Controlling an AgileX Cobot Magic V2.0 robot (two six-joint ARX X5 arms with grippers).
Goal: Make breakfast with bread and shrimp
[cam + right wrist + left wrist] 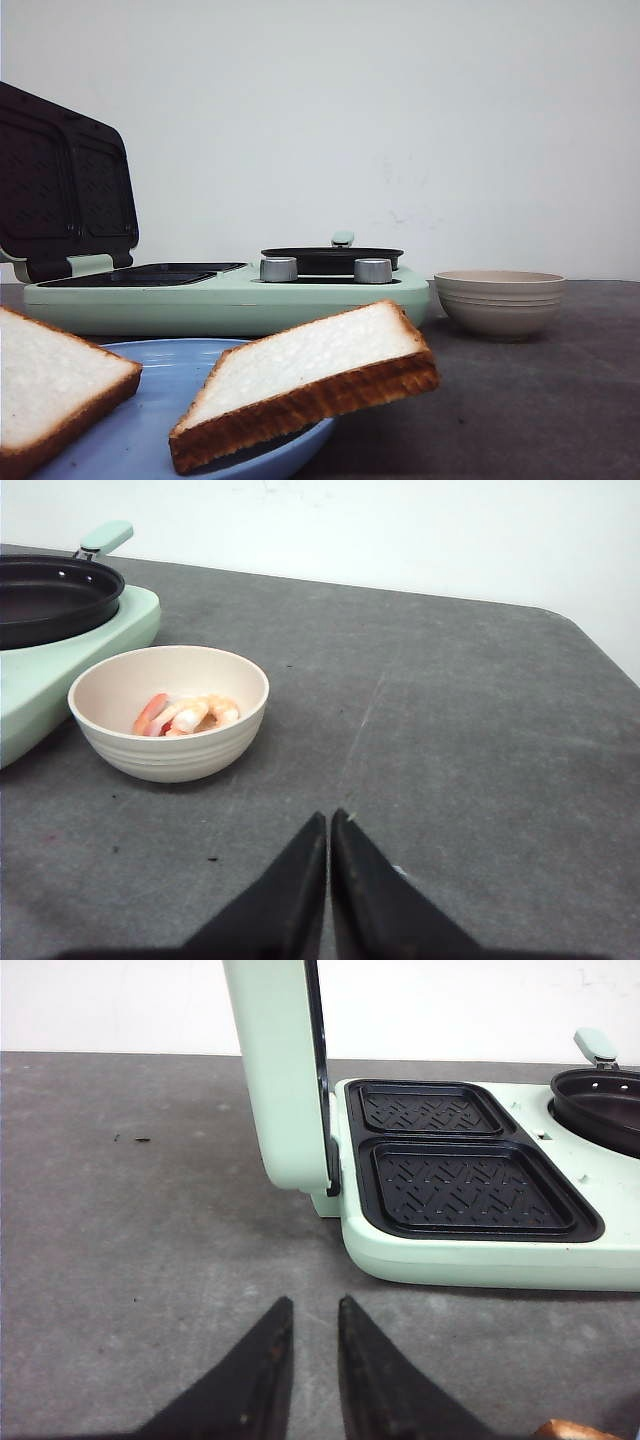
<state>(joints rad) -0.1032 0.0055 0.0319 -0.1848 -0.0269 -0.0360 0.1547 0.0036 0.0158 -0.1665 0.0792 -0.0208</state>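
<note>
Two slices of bread lie on a blue plate (150, 440) close to the front camera: one (305, 385) leans over the plate's right rim, the other (45, 385) is at the left. The shrimp (185, 716), orange-pink pieces, lie in a beige bowl (170, 752), which the front view shows from the side (500, 302). My left gripper (315, 1303) hangs over bare table before the sandwich maker, slightly open and empty. My right gripper (329, 815) is shut and empty, on the near side of the bowl. Neither gripper appears in the front view.
A mint-green sandwich maker (220, 295) stands behind the plate, lid (65, 185) raised. Its two dark grill plates (465, 1185) are bare. A small black pan (332, 258) sits on its right half, behind two knobs. The grey table's right edge (600, 645) lies beyond the bowl.
</note>
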